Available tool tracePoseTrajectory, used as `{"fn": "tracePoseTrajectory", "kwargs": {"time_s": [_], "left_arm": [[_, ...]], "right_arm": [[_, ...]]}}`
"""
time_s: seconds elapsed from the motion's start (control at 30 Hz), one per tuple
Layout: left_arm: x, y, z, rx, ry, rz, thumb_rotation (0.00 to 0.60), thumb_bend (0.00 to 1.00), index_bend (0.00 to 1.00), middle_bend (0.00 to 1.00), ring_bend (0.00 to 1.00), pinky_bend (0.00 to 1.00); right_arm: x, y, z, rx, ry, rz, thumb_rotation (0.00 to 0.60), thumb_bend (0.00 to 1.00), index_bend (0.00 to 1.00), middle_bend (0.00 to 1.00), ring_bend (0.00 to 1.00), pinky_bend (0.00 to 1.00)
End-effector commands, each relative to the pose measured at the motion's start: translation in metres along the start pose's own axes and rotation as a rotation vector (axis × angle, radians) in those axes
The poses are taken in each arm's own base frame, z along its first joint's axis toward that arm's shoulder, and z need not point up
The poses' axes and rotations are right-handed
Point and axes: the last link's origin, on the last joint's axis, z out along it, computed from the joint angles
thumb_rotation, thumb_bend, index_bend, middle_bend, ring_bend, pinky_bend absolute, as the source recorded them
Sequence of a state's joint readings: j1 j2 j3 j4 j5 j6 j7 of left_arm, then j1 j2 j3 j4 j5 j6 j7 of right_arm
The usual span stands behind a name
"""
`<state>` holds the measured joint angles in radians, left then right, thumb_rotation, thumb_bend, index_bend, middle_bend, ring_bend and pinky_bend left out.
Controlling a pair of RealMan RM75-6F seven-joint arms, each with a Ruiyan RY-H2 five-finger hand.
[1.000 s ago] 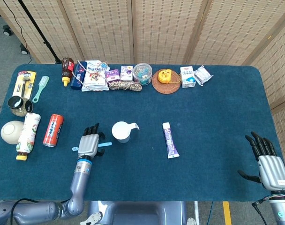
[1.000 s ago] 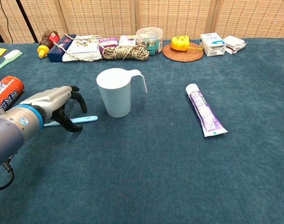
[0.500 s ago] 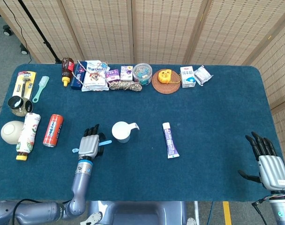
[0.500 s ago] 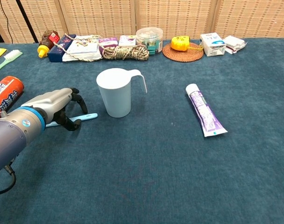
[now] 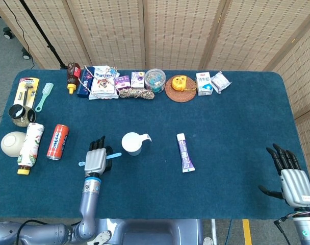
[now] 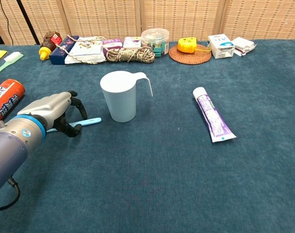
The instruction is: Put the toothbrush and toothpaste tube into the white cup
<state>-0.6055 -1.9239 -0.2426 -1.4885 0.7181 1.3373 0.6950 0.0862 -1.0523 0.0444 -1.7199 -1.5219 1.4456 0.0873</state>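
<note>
A light blue toothbrush (image 5: 114, 155) (image 6: 88, 121) lies low on the blue cloth, left of the white cup (image 5: 131, 143) (image 6: 118, 97). My left hand (image 5: 95, 159) (image 6: 53, 109) covers its handle, with the fingers curled around it and one end sticking out toward the cup and the other toward the red can. The white and purple toothpaste tube (image 5: 184, 152) (image 6: 213, 120) lies flat to the right of the cup, cap pointing away from me. My right hand (image 5: 290, 176) hovers over the table's near right corner, fingers spread and holding nothing. It shows only in the head view.
A red can (image 5: 57, 142) (image 6: 7, 97), a bottle (image 5: 30, 148) and a bowl (image 5: 12, 143) lie left of my left hand. Small items line the far edge, among them a rope coil (image 6: 130, 54) and a wicker coaster (image 6: 189, 52).
My left hand has drawn back slightly toward me and its fingers have curled tighter around the toothbrush handle. The end toward the cup has swung slightly away from me. The right hand has not moved.
</note>
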Motion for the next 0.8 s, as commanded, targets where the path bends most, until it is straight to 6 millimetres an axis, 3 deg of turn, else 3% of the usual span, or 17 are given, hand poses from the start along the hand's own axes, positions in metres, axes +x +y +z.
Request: {"fn": "tracePoseTrajectory", "kwargs": {"time_s": [0.03, 0.8], "left_arm": [[-0.002, 0.001, 0.001, 0.008, 0.000, 0.005, 0.600, 0.47, 0.40, 0.00, 0.00, 0.00], [-0.015, 0.013, -0.001, -0.012, 0.018, 0.009, 0.600, 0.46, 0.43, 0.00, 0.00, 0.00]], "right_arm": [[0.000, 0.000, 0.000, 0.001, -0.001, 0.002, 0.600, 0.00, 0.00, 0.00, 0.00, 0.00], [-0.001, 0.001, 0.004, 0.000, -0.011, 0.014, 0.600, 0.00, 0.00, 0.00, 0.00, 0.00]]}}
